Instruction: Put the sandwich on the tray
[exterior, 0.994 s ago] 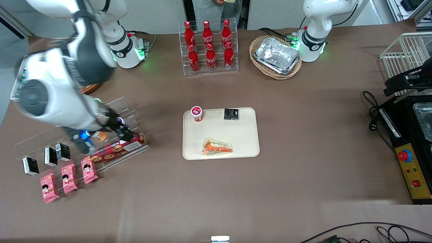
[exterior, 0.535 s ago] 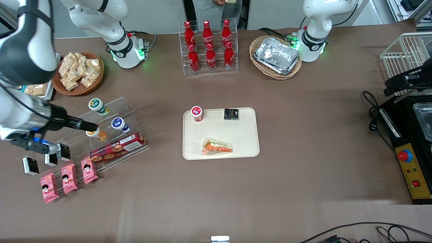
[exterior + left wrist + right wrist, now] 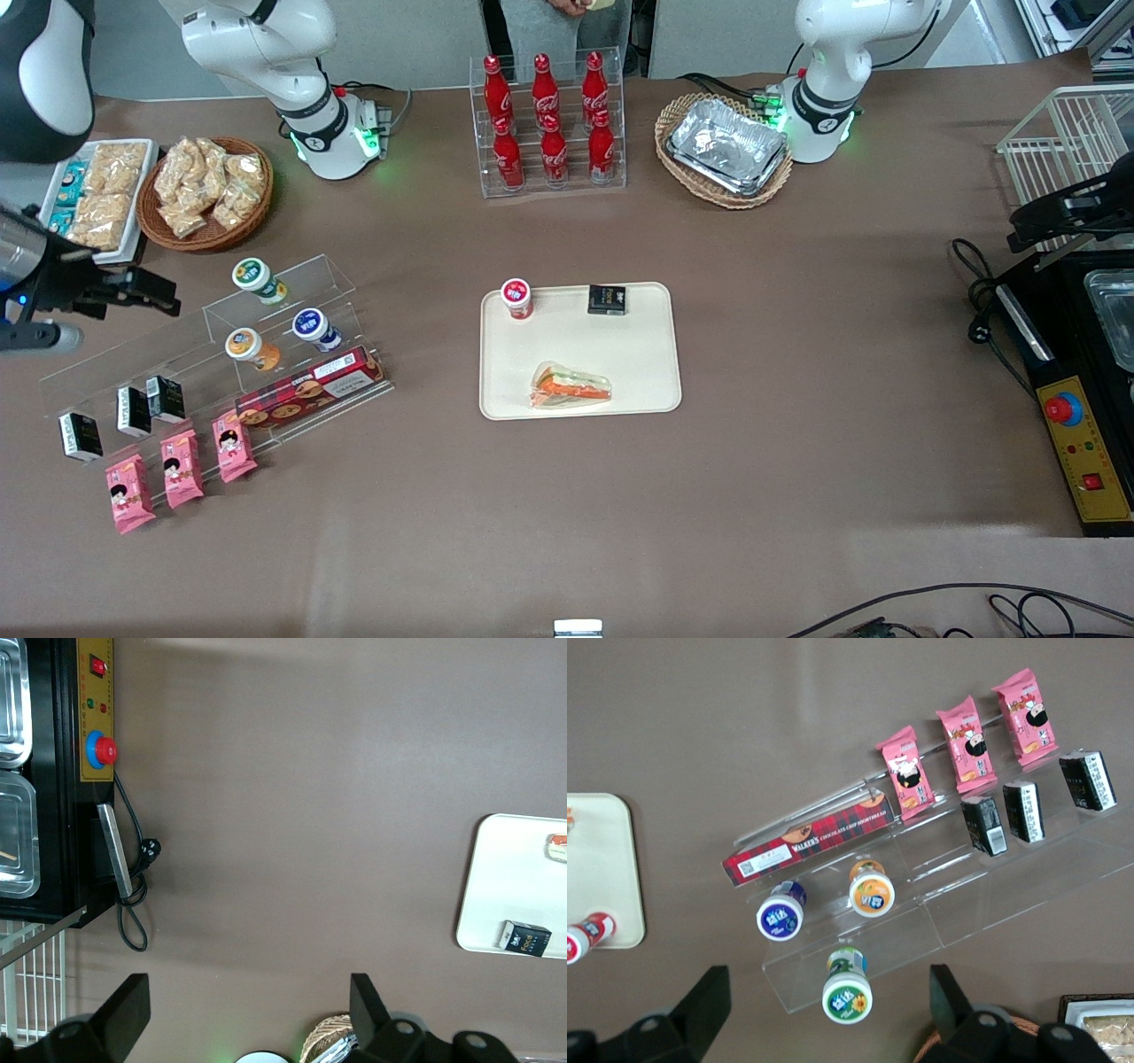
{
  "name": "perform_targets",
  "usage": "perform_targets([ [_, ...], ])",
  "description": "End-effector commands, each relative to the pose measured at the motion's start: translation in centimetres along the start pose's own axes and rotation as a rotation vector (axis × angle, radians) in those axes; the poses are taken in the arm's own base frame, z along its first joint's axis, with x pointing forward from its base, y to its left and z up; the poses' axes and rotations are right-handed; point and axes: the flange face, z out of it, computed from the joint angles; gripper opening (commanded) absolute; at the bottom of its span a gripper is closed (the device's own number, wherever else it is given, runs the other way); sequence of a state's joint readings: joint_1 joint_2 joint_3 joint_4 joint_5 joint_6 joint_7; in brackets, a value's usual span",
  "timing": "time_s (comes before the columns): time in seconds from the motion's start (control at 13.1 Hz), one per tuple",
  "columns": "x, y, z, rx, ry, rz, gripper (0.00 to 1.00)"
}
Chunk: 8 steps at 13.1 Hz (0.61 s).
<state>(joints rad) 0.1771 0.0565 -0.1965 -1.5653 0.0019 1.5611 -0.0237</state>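
the sandwich (image 3: pixel 570 386) lies flat on the tray (image 3: pixel 638 354), in the part of the tray nearest the front camera, roughly at the six o'clock position from the tray's centre, with its wrapped wedge close to the rim but inside it. nothing grips it. also on the tray are a red-capped cup (image 3: pixel 516 298), at about eleven o'clock from the tray's centre, and a small black box (image 3: pixel 607 299), at about one o'clock; both stand well apart from the sandwich. the gripper (image 3: pixel 133 292) hangs above the table toward the working arm's end, well apart from the tray, over the clear acrylic display stand (image 3: pixel 275 301) and beside the white tray of snacks (image 3: pixel 93 208). its fingers (image 3: pixel 709 1005) are spread wide and released, with nothing between them. in the right wrist view the stand carries three round cups (image 3: pixel 849 986), a red tartan biscuit box (image 3: pixel 806 840), three black cartons (image 3: pixel 1028 811) and three pink snack packets (image 3: pixel 966 742). a corner of the tray (image 3: pixel 602 877) shows in that view, and the left wrist view shows the tray (image 3: pixel 505 877) with the black box (image 3: pixel 526 937) on it.
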Motion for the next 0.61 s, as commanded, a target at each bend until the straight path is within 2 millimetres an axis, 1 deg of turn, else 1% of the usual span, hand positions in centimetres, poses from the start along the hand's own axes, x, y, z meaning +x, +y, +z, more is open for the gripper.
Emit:
perform_targets([
  [0.0, -3.6, 3.1, -0.2, 0.015, 0.021, -0.024, 1.00],
  [0.15, -4.1, 4.3, -0.2, 0.036, 0.021, -0.034, 1.00],
  [0.23, -4.2, 5.4, -0.1, 0.037, 0.020, -0.041, 1.00],
  [0.38, -3.9, 6.4, 0.0, 0.036, 0.023, -0.035, 1.00],
  [0.46, -3.9, 6.4, 0.1, 0.035, 0.022, -0.035, 1.00],
  [0.54, -4.0, 6.0, 0.1, 0.035, 0.019, -0.041, 1.00],
])
